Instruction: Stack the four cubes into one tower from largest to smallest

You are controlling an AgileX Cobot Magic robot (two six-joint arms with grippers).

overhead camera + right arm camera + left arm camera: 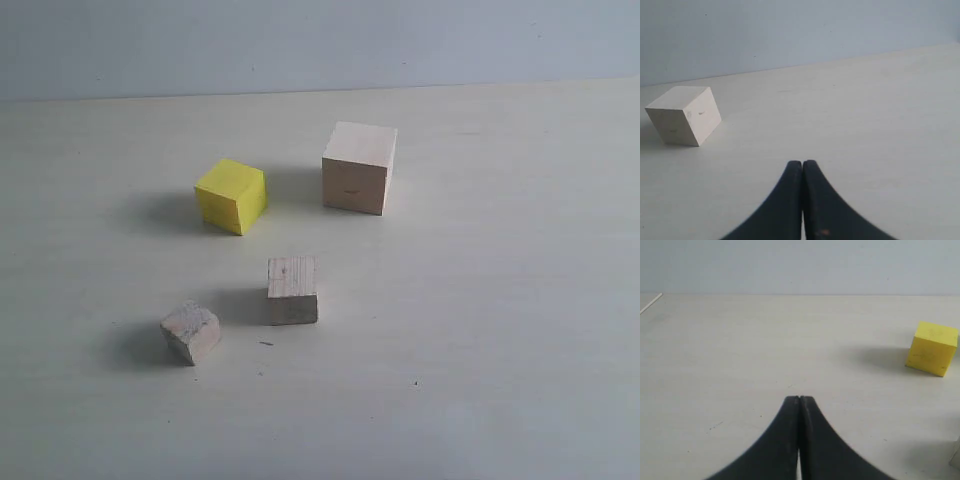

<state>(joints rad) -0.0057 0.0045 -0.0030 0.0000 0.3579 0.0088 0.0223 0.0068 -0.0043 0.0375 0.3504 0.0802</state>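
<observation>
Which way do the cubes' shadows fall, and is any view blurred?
Exterior view: soft shadows fall left of each cube, like the yellow cube; no glare. Left wrist view: left gripper soft-edged. Right wrist view: right gripper likewise, pale cube clear.

Setting: bench-top test station, consistent with a robotics lab. Evidence follows.

Work surface: one pale, whitish tabletop (500, 350) with faint grain and a few small dark specks, filling every view.

Backdrop: plain light blue-grey wall (300, 40), uniform, meeting the tabletop along a straight line.

Props on the surface: large pale wood cube (358, 167), yellow cube (231, 196), small wood cube (292, 290), greyish worn cube (190, 332), set apart from one another like test pieces.

Wrist cameras look out over the black tapered tips of the left gripper (799, 399) and right gripper (803, 163), low above the same surface.

Lighting: even, diffuse, soft shadows.
</observation>
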